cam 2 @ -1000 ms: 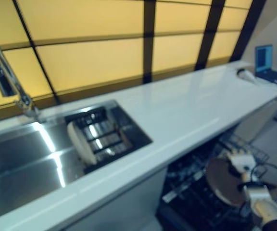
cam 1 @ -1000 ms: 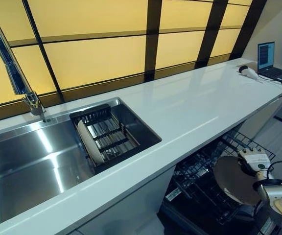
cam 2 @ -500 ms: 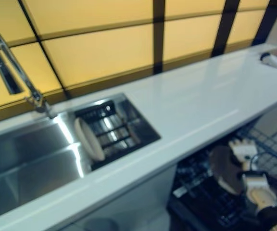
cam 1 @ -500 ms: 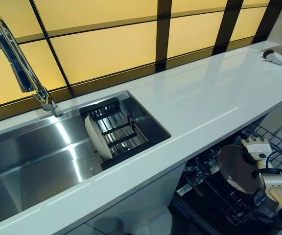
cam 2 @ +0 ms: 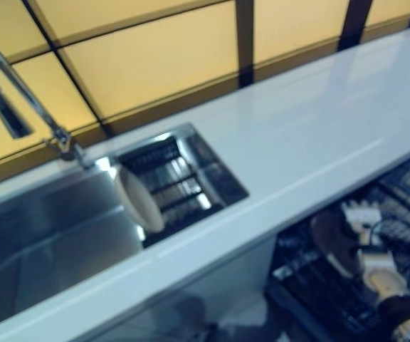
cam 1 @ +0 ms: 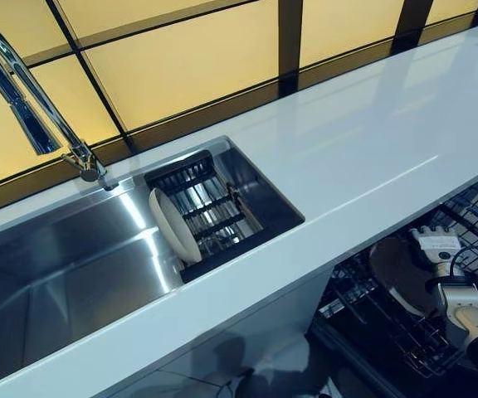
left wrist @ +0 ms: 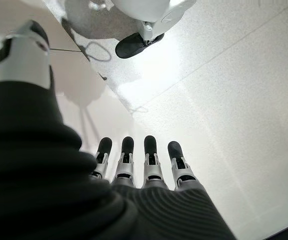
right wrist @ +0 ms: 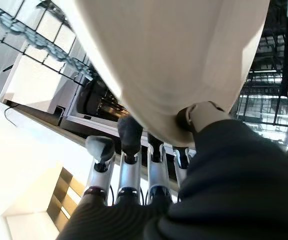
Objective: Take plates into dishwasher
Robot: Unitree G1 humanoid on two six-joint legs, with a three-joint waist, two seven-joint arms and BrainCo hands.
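Observation:
My right hand (cam 1: pixel 438 249) holds a round plate (cam 1: pixel 398 274) on edge over the open dishwasher's lower rack (cam 1: pixel 438 348), under the counter's front edge. In the right wrist view the cream plate (right wrist: pixel 179 65) lies against my fingers (right wrist: pixel 129 165) with my thumb (right wrist: pixel 199 116) pressed on its rim. A second cream plate (cam 1: pixel 174 225) stands on edge in the dark rack (cam 1: pixel 214 217) inside the sink (cam 1: pixel 65 274). My left hand (left wrist: pixel 134 165) hangs over the pale floor, fingers straight, empty.
A white counter (cam 1: pixel 372 141) runs to the right of the sink. A tall chrome tap (cam 1: pixel 23 91) stands at the sink's back left. Yellow panels with dark frames (cam 1: pixel 189 58) line the wall behind.
The camera has swung down and to the left, so the scene shifted right and up. My right hand has lowered the plate a little toward the dishwasher rack.

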